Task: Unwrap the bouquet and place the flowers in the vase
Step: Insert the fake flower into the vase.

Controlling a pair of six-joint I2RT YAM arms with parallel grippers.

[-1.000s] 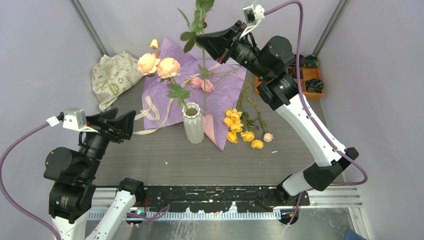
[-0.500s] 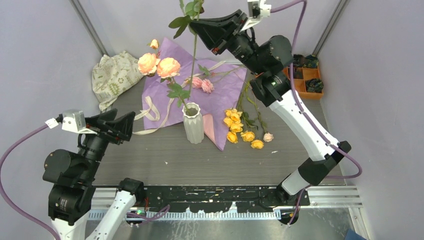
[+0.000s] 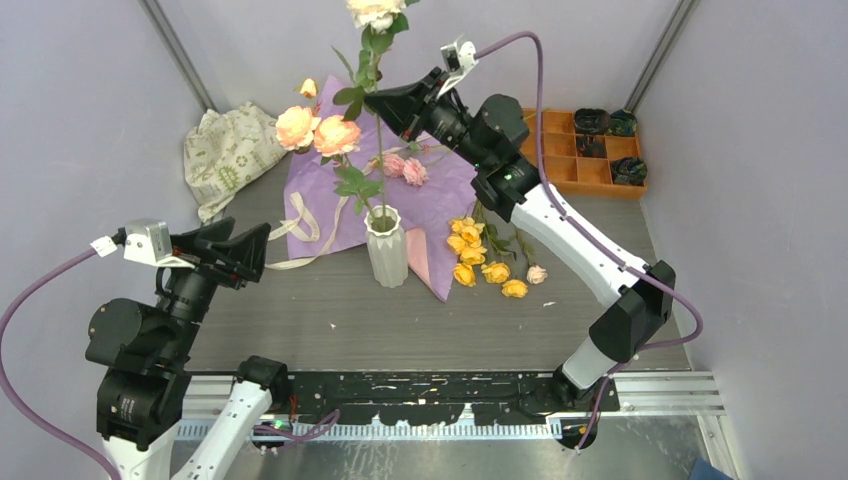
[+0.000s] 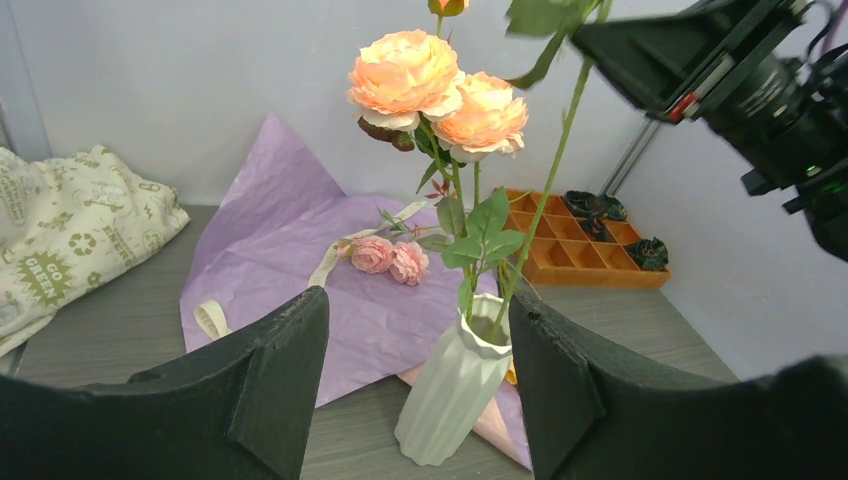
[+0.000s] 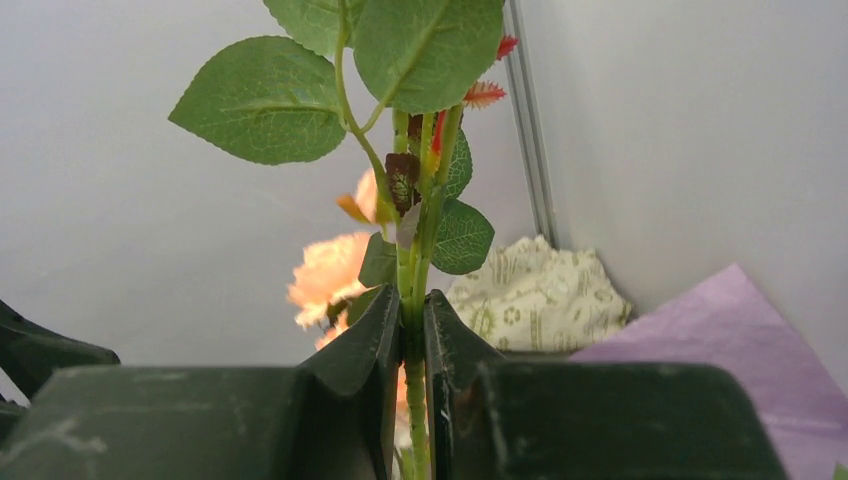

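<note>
— The right gripper (image 3: 378, 98)?
— Pressed together on the long green leafy stem (image 3: 379, 150) of a cream artificial rose (image 3: 375, 10), high over the back of the grey table (image 3: 400, 320). From the right wrist, seen pinching that stem (image 5: 412, 260) tightly between both dark fingers (image 5: 360, 350), with broad leaves fanned out above.
— And the stem's lower end?
— Reached down to the mouth of the small white ribbed vase (image 3: 386, 250). Could not tell whether already inside.
— Anything in the vase?
— Held two big peach roses (image 3: 318, 132) on leafy stems, leaning toward the back left.
— The left gripper (image 3: 240, 250)?
— Spread wide, gripping nothing. Hovered at the near left, apart from the vase (image 4: 455, 390), pointed toward it.
— The wrapping?
— Lay flat behind and beside the vase as a sheet of glossy paper (image 3: 445, 190), purple face up, with a pink corner showing just right of the vase. Carried two small pink roses (image 3: 403, 168) near its middle. Trailed a cream ribbon (image 3: 300, 225) off its left edge.
— Other flowers?
— Lay on the table right of the vase: a cluster of yellow roses (image 3: 470, 250) with one pale bud (image 3: 537, 273), just beside the paper's edge.
— Elsewhere?
— Noted a cream patterned cloth bag (image 3: 228, 150) in the back left corner and an orange compartment tray (image 3: 590, 165) at the back right.
</note>
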